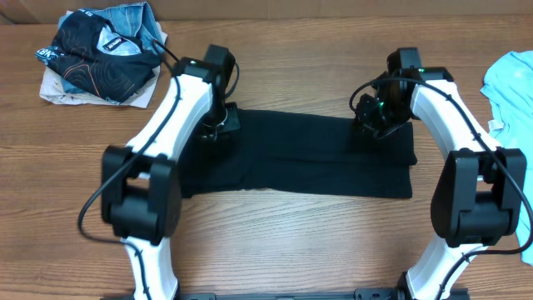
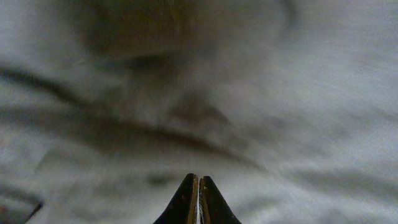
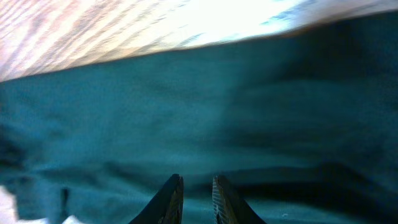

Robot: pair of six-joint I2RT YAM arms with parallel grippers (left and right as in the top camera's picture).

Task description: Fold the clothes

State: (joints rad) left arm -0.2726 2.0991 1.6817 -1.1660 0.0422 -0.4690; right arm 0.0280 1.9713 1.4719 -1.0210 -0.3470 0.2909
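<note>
A large black shirt [image 1: 300, 154], one of the clothes, lies folded into a wide band across the middle of the table. My left gripper [image 1: 218, 125] is above its upper left part. In the left wrist view that gripper [image 2: 198, 177] is shut, fingertips pressed together over blurred, grey-looking fabric [image 2: 249, 112]. My right gripper [image 1: 371, 121] is above the shirt's upper right part. In the right wrist view the right gripper [image 3: 198, 179] shows a narrow gap between its fingers above the dark cloth [image 3: 186, 124], with nothing visibly pinched. A light blue T-shirt [image 1: 512, 83] lies at the right edge.
A heap of dark and denim-coloured garments [image 1: 104, 54] sits at the back left. Bare wooden table [image 1: 291, 242] runs in front of the shirt between the two arm bases. The shirt's far edge meets bright wood [image 3: 124, 31] in the right wrist view.
</note>
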